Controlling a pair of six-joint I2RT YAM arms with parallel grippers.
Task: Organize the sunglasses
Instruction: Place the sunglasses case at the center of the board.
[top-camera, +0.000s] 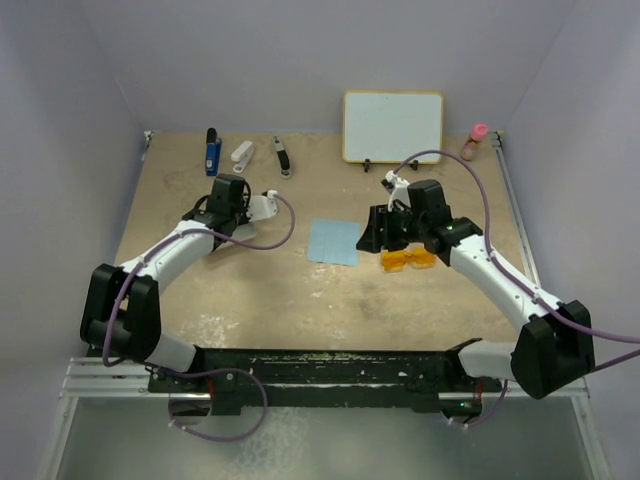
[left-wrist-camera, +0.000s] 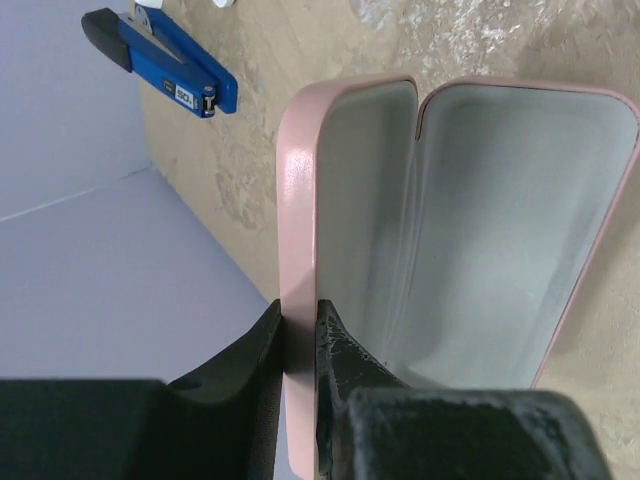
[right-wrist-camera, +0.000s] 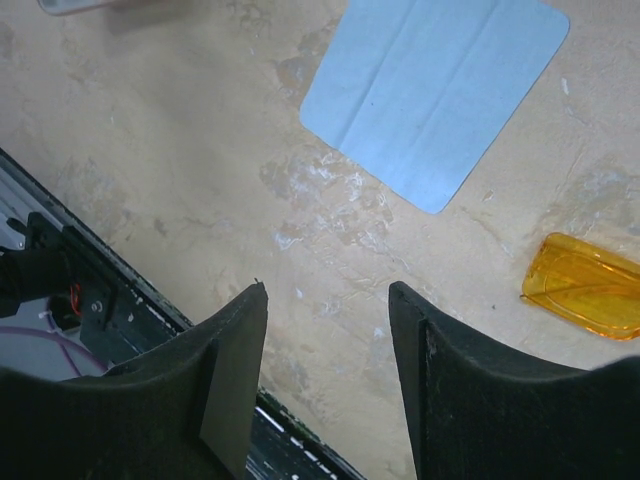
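The sunglasses (right-wrist-camera: 585, 288) are a translucent orange-amber, lenses and frame alike. The cloth (right-wrist-camera: 440, 90) is a plain light blue. The case (left-wrist-camera: 298, 200) is pale pink outside and lined in greyish off-white. The tabletop (top-camera: 290, 295) is tan, mottled with whitish scuffs. The stapler (left-wrist-camera: 170, 65) is bright blue with a black end. The whiteboard (top-camera: 393, 125) is white in a yellowish frame. The left arm (top-camera: 165, 255) and right arm (top-camera: 500, 275) are white and black, with purple cables (top-camera: 437, 153). The left pincer (left-wrist-camera: 298, 322) and right pincer (right-wrist-camera: 325, 300) are black.
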